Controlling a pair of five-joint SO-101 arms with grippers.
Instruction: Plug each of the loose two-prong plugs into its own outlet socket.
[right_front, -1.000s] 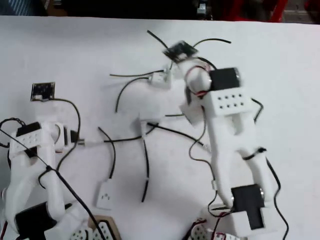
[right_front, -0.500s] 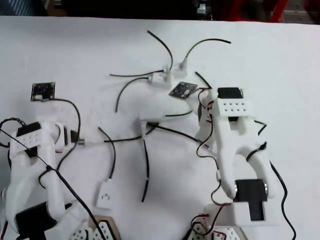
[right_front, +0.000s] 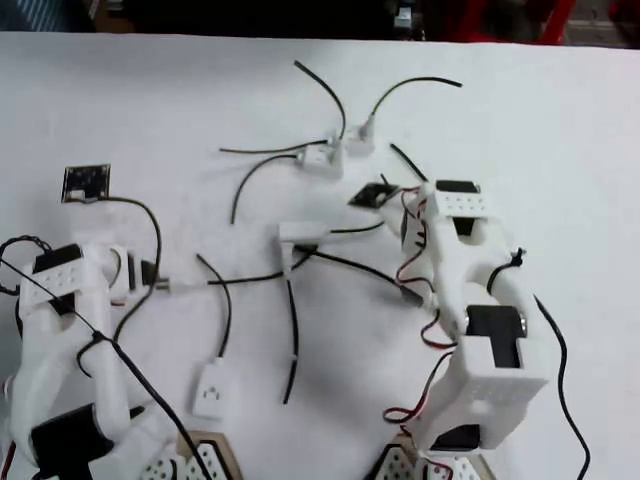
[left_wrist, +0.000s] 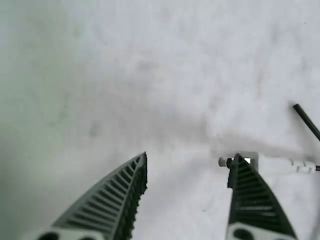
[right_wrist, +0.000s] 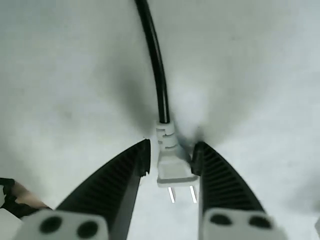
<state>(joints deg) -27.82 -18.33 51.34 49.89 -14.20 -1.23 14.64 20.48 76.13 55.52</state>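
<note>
A white two-prong plug (right_wrist: 174, 170) on a black cord lies on the white table between the fingers of my right gripper (right_wrist: 170, 147). The jaws are open, with a narrow gap on each side of the plug. In the high view the right arm (right_front: 462, 262) is folded back over that cord's end (right_front: 408, 293). My left gripper (left_wrist: 191, 157) is open low over the table, with a second white plug (left_wrist: 246, 160) beside one fingertip; this plug (right_front: 168, 286) lies by the left arm. White outlet sockets rest at the front (right_front: 211, 388) and the middle (right_front: 300, 232).
Two white connector blocks (right_front: 320, 158) (right_front: 358, 137) with black cords lie together at the back middle. Loose black cords (right_front: 292, 330) cross the middle of the table. A small dark circuit board (right_front: 86, 182) sits at the left. The arm bases stand along the front edge.
The right arm has pulled back from the connector blocks at the back middle toward the front and folded up, so its gripper now straddles the plug. The left arm has not moved.
</note>
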